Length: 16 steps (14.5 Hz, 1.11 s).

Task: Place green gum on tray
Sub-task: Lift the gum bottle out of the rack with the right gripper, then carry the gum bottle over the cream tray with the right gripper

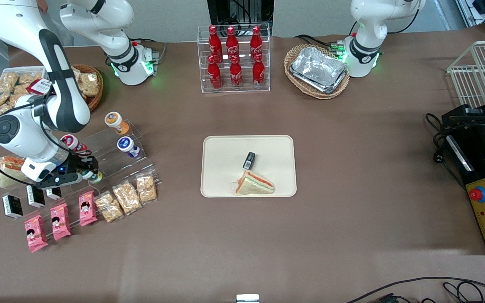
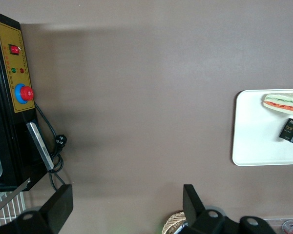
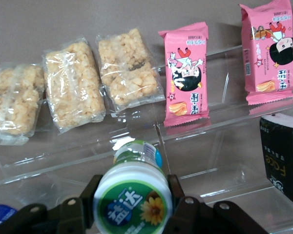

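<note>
gripper clamped on green gum, at the clear rack, cream tray well apart

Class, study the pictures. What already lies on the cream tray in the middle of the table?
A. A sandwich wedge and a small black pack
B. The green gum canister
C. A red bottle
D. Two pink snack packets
A: the tray holds the sandwich and the small black pack, while the gripper grips the green gum at the snack shelves.

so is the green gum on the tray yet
No, the green gum sits between the fingers of the gripper at the clear display rack, while the tray holds only a sandwich and a small black pack.
</note>
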Available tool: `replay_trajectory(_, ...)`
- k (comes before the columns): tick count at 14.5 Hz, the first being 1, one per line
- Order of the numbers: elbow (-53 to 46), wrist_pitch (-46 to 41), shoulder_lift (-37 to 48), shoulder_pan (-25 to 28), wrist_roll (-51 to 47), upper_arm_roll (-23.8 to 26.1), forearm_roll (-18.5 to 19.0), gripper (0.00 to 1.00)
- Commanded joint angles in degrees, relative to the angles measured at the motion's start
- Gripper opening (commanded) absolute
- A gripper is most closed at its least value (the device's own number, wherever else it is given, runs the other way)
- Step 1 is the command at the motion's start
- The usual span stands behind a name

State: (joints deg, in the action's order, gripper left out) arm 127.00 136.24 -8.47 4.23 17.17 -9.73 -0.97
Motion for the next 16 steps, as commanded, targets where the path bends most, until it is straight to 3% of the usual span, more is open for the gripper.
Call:
replay_trajectory(1,-0.53,-0.45,2.13,-0.09,1.89,-0.20,-0.43,0.28)
replay_trajectory(5,-5.07,-12.36,8.72,-0.09,1.90,-0.46,-0.17,0.25)
replay_trajectory(10,-24.74,-39.87,10.67,0.08,0.93,-0.29,-0.26,0.25)
replay_trajectory(13,-31.71,-47.71,10.67,0.43,-0.64,0.32,-0.52,0.25)
replay_trajectory(16,-33.92,-51.94,11.80,0.43,-11.33,7.94,-0.70,0.25)
